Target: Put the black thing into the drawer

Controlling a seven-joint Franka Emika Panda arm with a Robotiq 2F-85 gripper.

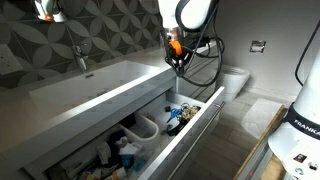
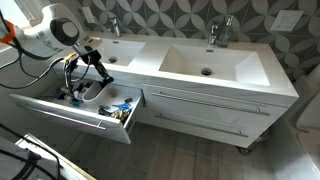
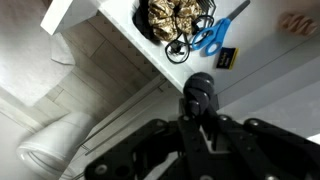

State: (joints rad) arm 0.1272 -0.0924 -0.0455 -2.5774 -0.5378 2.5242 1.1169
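The black thing (image 3: 200, 88) is a small roundish object pinched between my gripper's (image 3: 201, 108) fingertips in the wrist view. The gripper is shut on it. In both exterior views the gripper (image 1: 176, 63) (image 2: 101, 73) hangs just above the open drawer (image 1: 205, 113) (image 2: 70, 116), near the vanity's end. The black thing is too small to make out in the exterior views. The drawer is pulled far out and holds several items.
Inside the drawer lie a gold scrunchie (image 3: 176, 20), blue scissors (image 3: 210, 38) and a white dish (image 1: 145, 127). The sink counter (image 2: 190, 62) with a faucet (image 1: 80, 56) is above. A toilet (image 1: 235, 80) (image 3: 55, 140) stands beside the vanity.
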